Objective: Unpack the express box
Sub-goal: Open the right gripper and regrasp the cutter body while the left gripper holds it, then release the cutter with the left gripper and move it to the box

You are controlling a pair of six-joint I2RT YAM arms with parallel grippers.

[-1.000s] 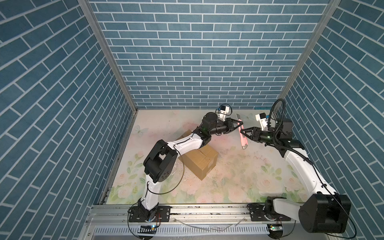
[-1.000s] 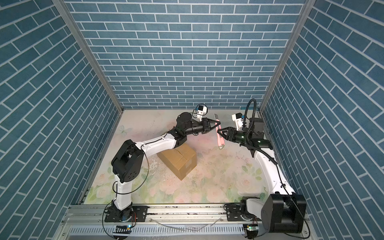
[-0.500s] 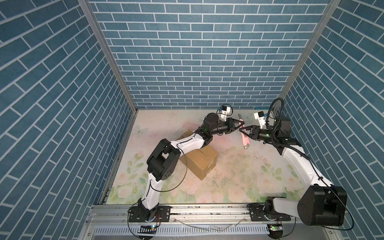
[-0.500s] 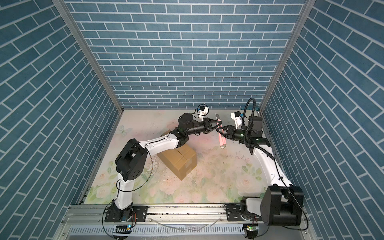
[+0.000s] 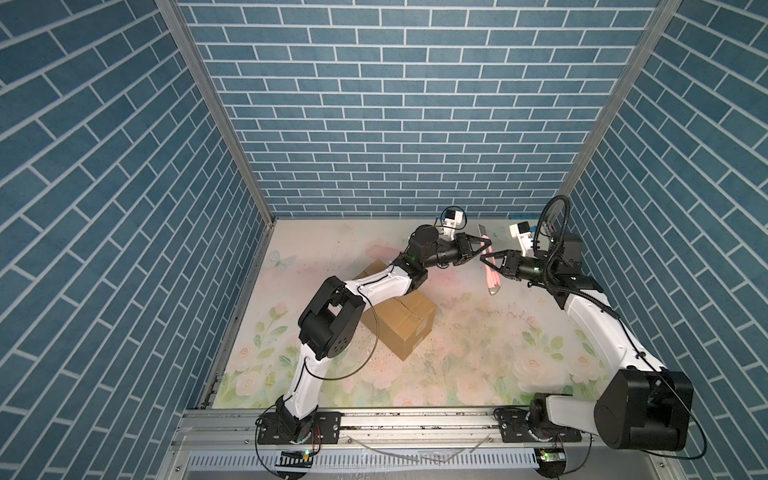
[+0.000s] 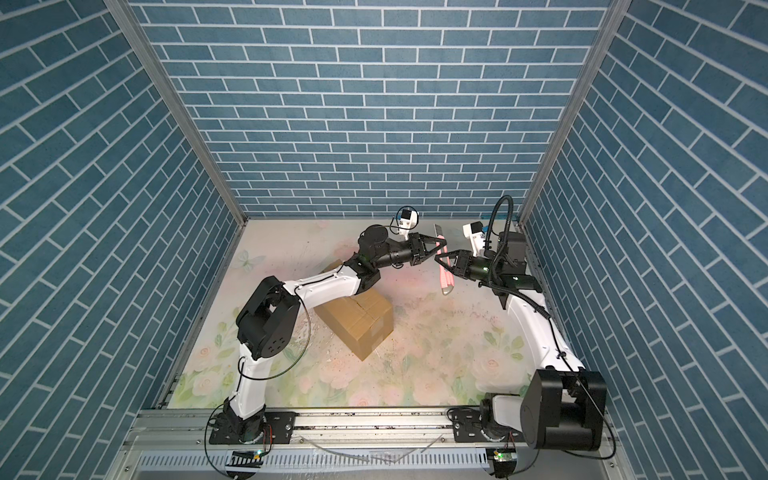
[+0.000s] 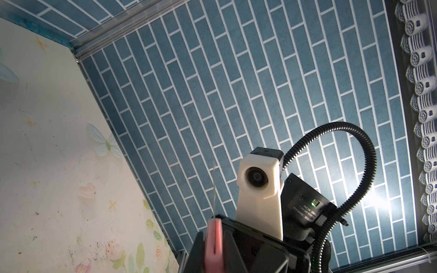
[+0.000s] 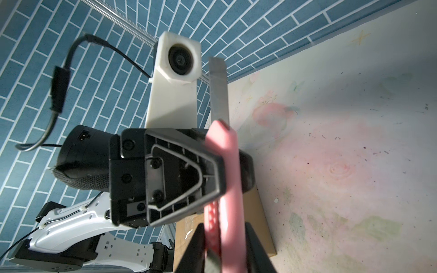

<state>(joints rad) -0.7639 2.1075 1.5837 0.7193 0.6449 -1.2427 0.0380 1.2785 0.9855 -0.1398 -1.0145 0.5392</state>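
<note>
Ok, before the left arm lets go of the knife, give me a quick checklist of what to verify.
1. Left gripper clamped on the knife: ok.
2. Knife handle inside the right gripper: ok, seen in the right wrist view.
3. Right gripper fully tight on the handle: cannot tell.
4. Blade out: ok.
5. Box closed: ok.
6. Box top free for cutting: not ok, the left arm crosses above it in both top views.

Bright, even top views; wrist views show glare and close-up blur.
</note>
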